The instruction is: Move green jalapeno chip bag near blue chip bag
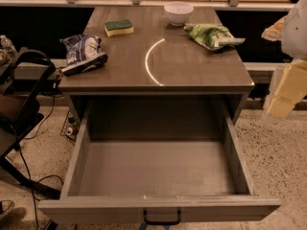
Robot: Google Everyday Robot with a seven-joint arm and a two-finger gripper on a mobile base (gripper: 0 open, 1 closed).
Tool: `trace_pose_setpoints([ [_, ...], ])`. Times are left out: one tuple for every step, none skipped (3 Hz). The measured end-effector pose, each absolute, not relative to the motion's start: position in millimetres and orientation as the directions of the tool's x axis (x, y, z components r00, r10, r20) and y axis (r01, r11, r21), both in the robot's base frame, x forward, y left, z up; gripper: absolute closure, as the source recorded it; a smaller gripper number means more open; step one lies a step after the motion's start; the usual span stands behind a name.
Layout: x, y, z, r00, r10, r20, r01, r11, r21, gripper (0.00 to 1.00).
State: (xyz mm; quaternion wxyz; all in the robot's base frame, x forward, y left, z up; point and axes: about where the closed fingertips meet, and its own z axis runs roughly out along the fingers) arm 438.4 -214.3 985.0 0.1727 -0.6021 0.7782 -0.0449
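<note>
The gripper (284, 94) hung off to the right of the table (192, 68), beyond its front corner, wide open and holding nothing. The green jalapeno chip bag (212, 35) lay at the tabletop's right rear, just beside a white bowl (178, 12) and well apart from the blue chip bag (82, 51) at the left edge. A sponge (119, 28) sat toward the back between them, and the drawer (158, 206) below stood pulled out.

Counter (192, 66): 1 green jalapeno chip bag (211, 35), 1 blue chip bag (82, 51), 1 sponge (119, 28), 1 bowl (178, 12); 1 drawer (158, 166); 1 end effector (282, 102), far rt.
</note>
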Motion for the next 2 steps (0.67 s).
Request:
trace_pose_setpoints([
  [438.4, -214.3, 985.0, -0.215, -0.953, -0.215, -0.922, 0.271, -0.278, 0.00],
  [442.2, -216.5, 990.3, -0.283, -0.923, -0.261, -0.879, 0.359, -0.313, 0.00],
])
